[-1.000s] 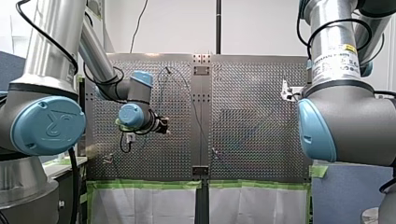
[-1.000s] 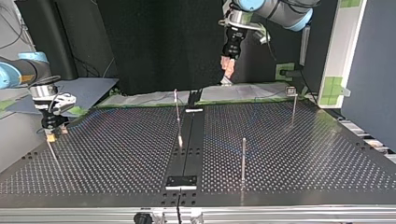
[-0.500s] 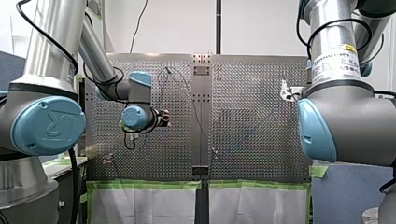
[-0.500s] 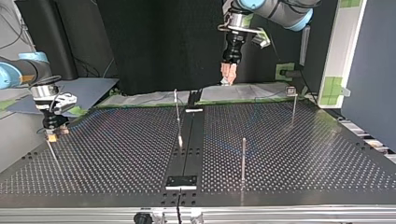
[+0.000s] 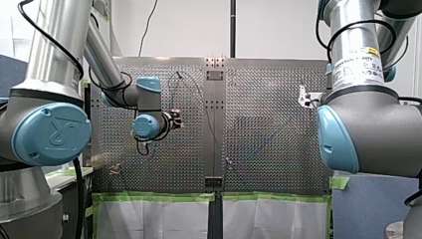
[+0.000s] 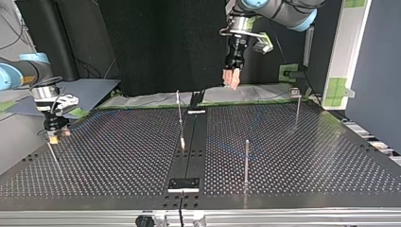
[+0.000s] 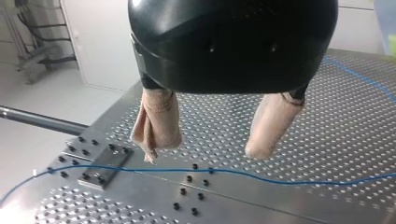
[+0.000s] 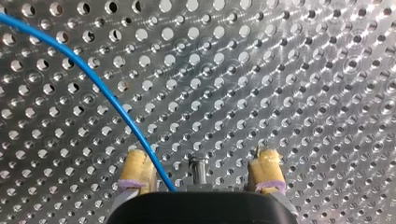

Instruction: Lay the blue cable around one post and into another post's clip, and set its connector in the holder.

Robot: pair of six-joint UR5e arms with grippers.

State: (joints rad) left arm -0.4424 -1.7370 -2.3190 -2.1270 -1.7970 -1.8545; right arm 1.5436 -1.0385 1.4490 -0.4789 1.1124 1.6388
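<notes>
Perforated metal table [image 6: 293,156]: thin blue cable [image 7: 280,182] lies on it. My left black gripper [image 7: 208,149], beige pads wide apart, empty, above cable. My right gripper [image 8: 201,156], yellow pads wide apart, straddles slim metal post [image 8: 198,169]; cable just beside one pad.

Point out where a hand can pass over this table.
Top view: the widest post-free patch lies between my right gripper and the centre strip; another lies between the near post and the table's right edge. Crowded: the strip, with the leaning post beside it and the blue cable crossing it. Its path elsewhere is hard to trace.
</notes>
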